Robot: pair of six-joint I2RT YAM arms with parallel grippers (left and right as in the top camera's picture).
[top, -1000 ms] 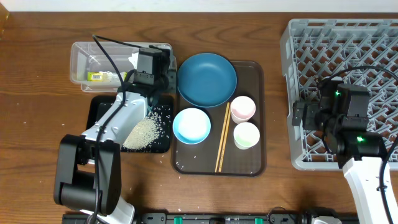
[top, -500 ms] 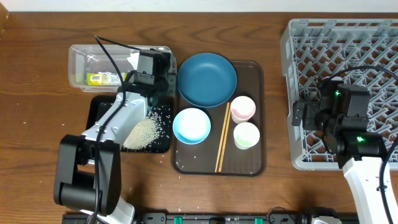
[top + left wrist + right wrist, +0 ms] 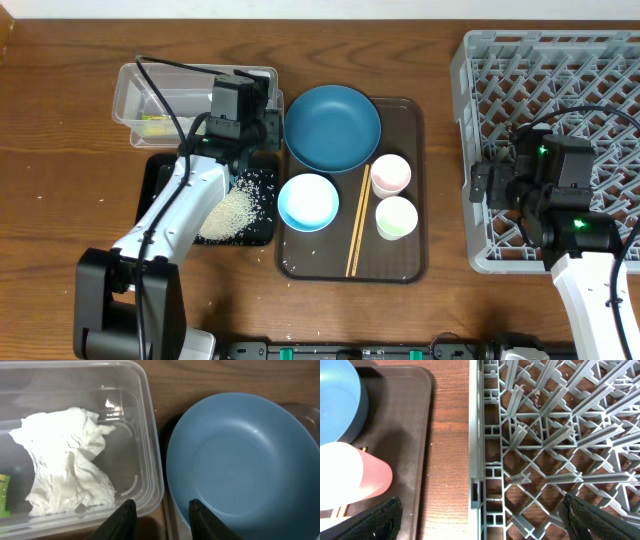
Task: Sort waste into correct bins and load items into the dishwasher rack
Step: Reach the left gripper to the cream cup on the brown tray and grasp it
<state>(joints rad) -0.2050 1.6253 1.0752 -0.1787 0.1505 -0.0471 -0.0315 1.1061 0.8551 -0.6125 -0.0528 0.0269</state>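
— What's happening on the left?
— My left fingers (image 3: pixel 161 512) hang over the spot where the clear tub (image 3: pixel 150 460) meets the blue plate (image 3: pixel 240 460). They're set fairly narrow and hold nothing. The crumpled tissue (image 3: pixel 65 465) lies inside the tub, and the yellow-green wrapper (image 3: pixel 152 122) is in there too, towards the other end.
— And the rice?
— The rice (image 3: pixel 232 212) is heaped in the black tray (image 3: pixel 155 175), just beside the tub on the near side. Loose grains are scattered around the heap.
— Dishes?
— They're all on the brown tray (image 3: pixel 410 260). The plate is at the far end, overlapping the tray's rim, and the pale bowl (image 3: pixel 308 201) sits just in front of it. The pinkish cup (image 3: pixel 390 173) and the whitish cup (image 3: pixel 396 216) are off to the side. The chopsticks (image 3: pixel 357 225) lie between the bowl and the cups.
— Right side?
— My right fingers (image 3: pixel 482 520) are spread wide and hold nothing. They're above the wall of the grey rack (image 3: pixel 487 460) that faces the brown tray. The rack stands on the desk (image 3: pixel 60 200), near the tray but not touching it.
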